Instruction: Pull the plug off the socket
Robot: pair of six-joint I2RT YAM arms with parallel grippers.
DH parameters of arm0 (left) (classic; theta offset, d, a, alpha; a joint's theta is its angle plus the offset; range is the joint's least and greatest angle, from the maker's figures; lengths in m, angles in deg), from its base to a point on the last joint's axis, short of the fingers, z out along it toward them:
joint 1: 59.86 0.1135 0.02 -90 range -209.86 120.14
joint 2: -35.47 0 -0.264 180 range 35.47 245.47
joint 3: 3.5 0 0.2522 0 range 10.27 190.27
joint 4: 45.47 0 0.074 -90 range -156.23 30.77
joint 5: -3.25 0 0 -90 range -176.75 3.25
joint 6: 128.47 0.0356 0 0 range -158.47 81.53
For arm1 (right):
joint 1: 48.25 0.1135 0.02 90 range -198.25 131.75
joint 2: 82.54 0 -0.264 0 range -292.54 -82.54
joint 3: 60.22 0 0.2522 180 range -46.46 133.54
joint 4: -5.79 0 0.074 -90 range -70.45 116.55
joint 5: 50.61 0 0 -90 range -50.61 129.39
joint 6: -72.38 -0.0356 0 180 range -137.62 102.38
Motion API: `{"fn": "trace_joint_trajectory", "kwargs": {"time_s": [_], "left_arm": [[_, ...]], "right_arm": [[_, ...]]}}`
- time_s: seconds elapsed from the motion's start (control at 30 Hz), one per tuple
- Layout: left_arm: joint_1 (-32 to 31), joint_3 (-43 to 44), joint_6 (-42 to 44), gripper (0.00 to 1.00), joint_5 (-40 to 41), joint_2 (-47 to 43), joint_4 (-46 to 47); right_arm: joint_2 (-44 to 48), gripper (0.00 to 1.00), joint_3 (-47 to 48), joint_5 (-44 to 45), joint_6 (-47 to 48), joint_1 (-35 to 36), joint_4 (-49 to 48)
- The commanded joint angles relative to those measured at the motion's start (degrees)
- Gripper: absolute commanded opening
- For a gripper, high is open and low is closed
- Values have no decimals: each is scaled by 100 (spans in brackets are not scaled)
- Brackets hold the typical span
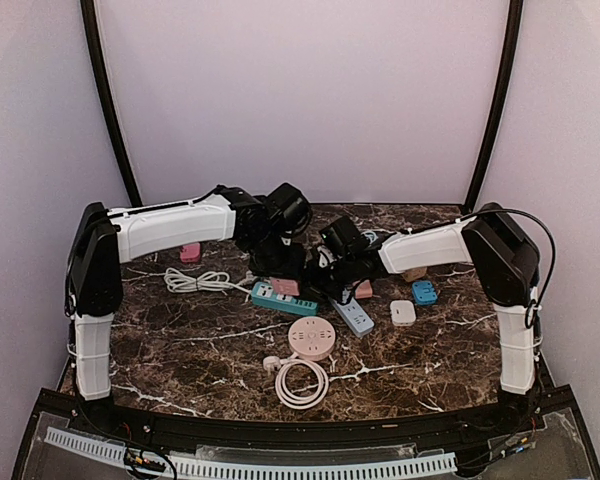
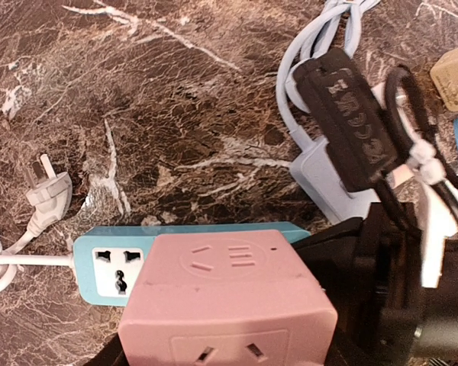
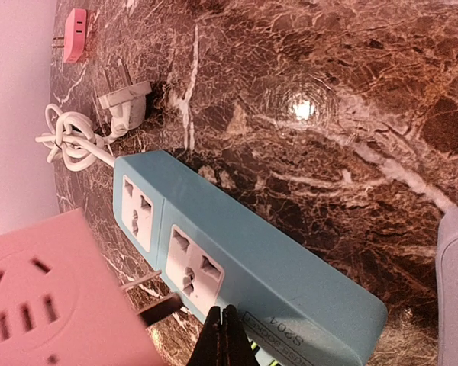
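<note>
Right wrist view: at left, the pink cube adapter (image 3: 38, 297) is shown with its 2 flat prongs (image 3: 149, 297) bare, just beside the teal power strip (image 3: 244, 259) lying on the marble table (image 3: 328, 91). The right gripper (image 3: 223, 339), fingers pressed together, is set against the strip's edge. Left wrist view: the adapter is clamped in the left gripper (image 2: 225, 343) above the strip.

Dark marble table (image 1: 170, 345) — teal power strip (image 1: 268, 296), round pink socket (image 1: 311, 338), coiled white cord (image 1: 301, 383), small white adapter (image 1: 403, 312)
</note>
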Motion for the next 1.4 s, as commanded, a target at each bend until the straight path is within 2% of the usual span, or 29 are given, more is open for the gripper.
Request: {"fn": "trace_joint_trajectory", "kwargs": {"time_s": [0.0, 0.2, 0.33, 0.53, 0.77, 0.93, 1.03, 1.17, 1.37], "left_arm": [[-348, 131, 40, 0, -319, -434, 579], [-240, 9, -13, 0, -63, -564, 407], [123, -213, 25, 0, -108, -871, 477], [903, -630, 36, 0, -1162, -1099, 1150], [1847, -680, -166, 0, -2568, -850, 2056], [2415, -532, -356, 1, -3542, -250, 2552], [2578, -310, -418, 4, -3843, 225, 2641], [2705, -57, -416, 4, -4139, 704, 2693], [2814, 25, -580, 10, -4534, 1111, 2939]], "right_arm": [[-366, 0, -148, 228, 51, 78, 214], [-140, 0, -149, 224, 232, 78, 135], [221, 0, -56, 222, 581, 79, 45], [1007, 2, 21, 234, 1321, 78, -192], [1749, 27, 68, 933, 1904, 62, 510], [2387, 49, -303, 1344, 2133, -12, 768], [2800, 64, -534, 1546, 2237, -71, 887], [3252, 72, -862, 1704, 2307, -173, 968], [3616, 74, -1269, 1754, 2292, -344, 976]]}}
